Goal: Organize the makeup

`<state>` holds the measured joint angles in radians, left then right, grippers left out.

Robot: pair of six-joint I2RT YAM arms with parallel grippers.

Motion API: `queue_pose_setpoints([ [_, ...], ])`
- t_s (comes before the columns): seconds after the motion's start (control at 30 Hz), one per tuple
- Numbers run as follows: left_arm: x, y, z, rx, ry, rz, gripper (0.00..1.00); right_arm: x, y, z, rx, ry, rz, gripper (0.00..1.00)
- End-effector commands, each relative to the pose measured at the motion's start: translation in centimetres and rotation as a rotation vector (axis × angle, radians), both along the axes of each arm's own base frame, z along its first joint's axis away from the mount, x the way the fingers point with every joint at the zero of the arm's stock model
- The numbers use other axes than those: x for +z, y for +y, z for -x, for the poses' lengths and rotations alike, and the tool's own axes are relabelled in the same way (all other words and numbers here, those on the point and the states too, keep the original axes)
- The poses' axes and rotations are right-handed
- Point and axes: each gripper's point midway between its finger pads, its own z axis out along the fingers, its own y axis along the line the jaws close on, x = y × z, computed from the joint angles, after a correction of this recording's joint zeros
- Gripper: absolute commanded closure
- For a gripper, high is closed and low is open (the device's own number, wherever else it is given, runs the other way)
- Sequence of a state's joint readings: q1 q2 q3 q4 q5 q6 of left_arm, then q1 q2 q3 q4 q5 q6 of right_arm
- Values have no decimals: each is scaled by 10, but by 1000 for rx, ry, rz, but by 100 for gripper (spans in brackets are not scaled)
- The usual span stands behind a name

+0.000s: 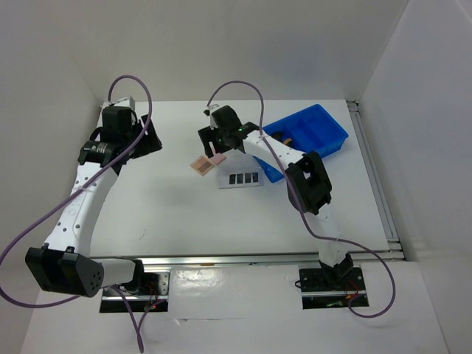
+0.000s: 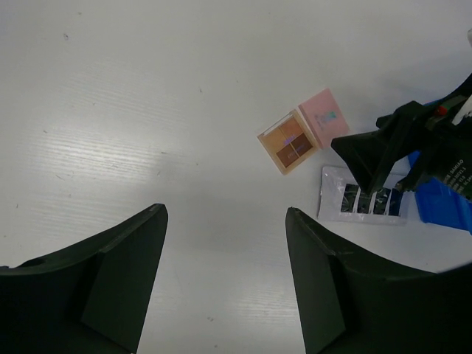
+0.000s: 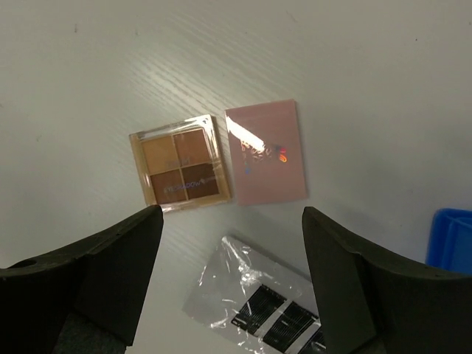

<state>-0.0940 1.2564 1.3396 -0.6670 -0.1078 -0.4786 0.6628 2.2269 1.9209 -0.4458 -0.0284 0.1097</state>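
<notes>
A tan four-pan compact (image 3: 181, 172) and a pink compact (image 3: 265, 151) lie side by side on the white table. A grey strip palette with dark pans in clear wrap (image 3: 265, 310) lies just near of them. In the top view the tan compact (image 1: 200, 167), pink compact (image 1: 217, 157) and strip palette (image 1: 242, 178) sit mid-table. My right gripper (image 3: 232, 214) is open and empty, hovering above these three, and it also shows in the top view (image 1: 212, 146). My left gripper (image 2: 225, 212) is open and empty over bare table to the left (image 1: 146, 139). Brushes, vial and tube are not visible.
A blue divided bin (image 1: 306, 136) stands at the back right, just right of the strip palette, with something small and dark inside. Its corner shows in the right wrist view (image 3: 450, 240). White walls close the back and sides.
</notes>
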Motion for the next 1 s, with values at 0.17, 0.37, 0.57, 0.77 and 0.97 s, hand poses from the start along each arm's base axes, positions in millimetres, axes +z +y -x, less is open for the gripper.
queue_pose_setpoints([
  [0.17,8,0,-3,-9,-7,-3,21,-7,14,-36,-4,-109,79,15],
  [0.37,13,0,-1,-15,-8,-11,21,-25,20,-53,12,-117,87,14],
  [0.57,11,0,0,-15,1,-12,21,-52,15,-58,2,-94,106,14],
  [0.77,7,-2,2,-30,10,-20,21,-65,6,-59,-21,-77,119,17],
  [0.97,7,-2,2,-30,10,-20,21,-79,-1,-55,-33,-62,148,21],
])
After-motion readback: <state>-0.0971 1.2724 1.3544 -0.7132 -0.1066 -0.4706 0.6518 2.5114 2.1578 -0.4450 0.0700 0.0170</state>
